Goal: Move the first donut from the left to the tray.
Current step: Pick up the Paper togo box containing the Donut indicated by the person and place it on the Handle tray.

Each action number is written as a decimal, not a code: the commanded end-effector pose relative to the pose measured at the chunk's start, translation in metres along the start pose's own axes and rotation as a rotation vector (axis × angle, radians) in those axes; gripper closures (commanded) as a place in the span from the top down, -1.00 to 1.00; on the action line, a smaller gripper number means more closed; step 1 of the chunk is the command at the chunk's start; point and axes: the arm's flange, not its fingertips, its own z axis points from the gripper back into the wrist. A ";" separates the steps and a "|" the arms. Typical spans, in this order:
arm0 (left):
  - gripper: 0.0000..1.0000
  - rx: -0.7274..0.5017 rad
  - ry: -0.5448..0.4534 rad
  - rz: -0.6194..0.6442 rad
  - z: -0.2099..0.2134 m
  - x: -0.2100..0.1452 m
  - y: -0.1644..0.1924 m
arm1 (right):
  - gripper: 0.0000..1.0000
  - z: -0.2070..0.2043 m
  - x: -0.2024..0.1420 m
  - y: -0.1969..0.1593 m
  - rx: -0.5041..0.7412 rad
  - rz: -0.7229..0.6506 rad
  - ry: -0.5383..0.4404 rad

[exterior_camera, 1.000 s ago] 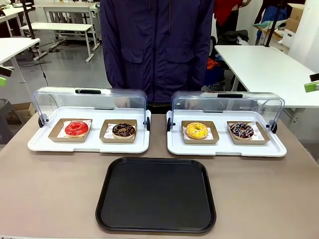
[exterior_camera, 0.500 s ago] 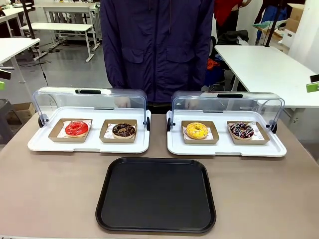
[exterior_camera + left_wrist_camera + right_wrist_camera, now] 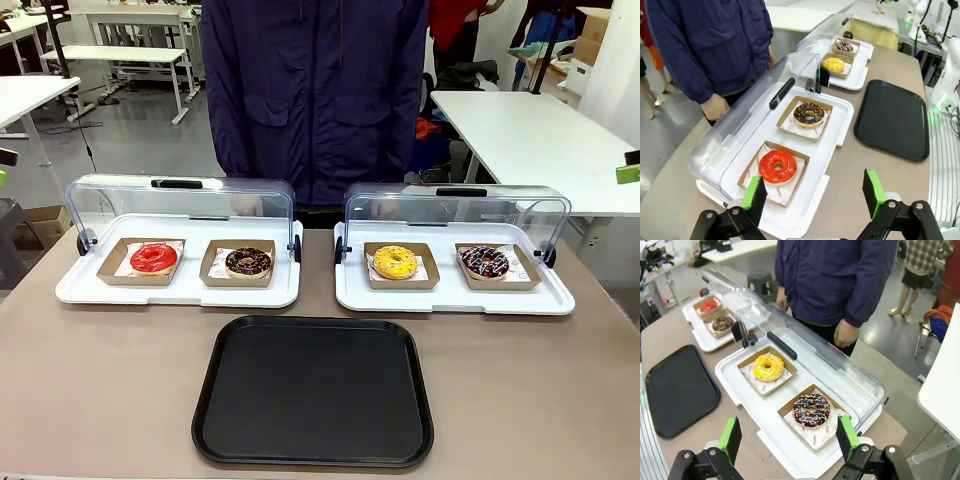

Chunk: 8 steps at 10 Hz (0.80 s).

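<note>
We note red-glazed ring donut [image 3: 153, 257] lying flat on white paper in brown cardboard holder, leftmost of the row | black rimmed tray [image 3: 313, 390] flat, table centre, apart from donut.

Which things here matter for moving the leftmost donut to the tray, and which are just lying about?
Job:
- red-glazed donut in its cardboard holder
- black tray
- left gripper, open, likely the one to use

Lying about:
- chocolate donut
- yellow donut
- sprinkled donut
- right white tray
- right gripper, open
</note>
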 end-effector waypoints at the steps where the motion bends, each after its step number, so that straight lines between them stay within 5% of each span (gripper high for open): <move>1: 1.00 -0.005 0.001 -0.006 -0.001 0.002 -0.001 | 1.00 0.000 0.000 0.000 0.003 0.002 -0.003; 8: 1.00 -0.005 0.001 -0.006 -0.001 0.002 -0.001 | 1.00 0.000 0.000 0.000 0.003 0.002 -0.003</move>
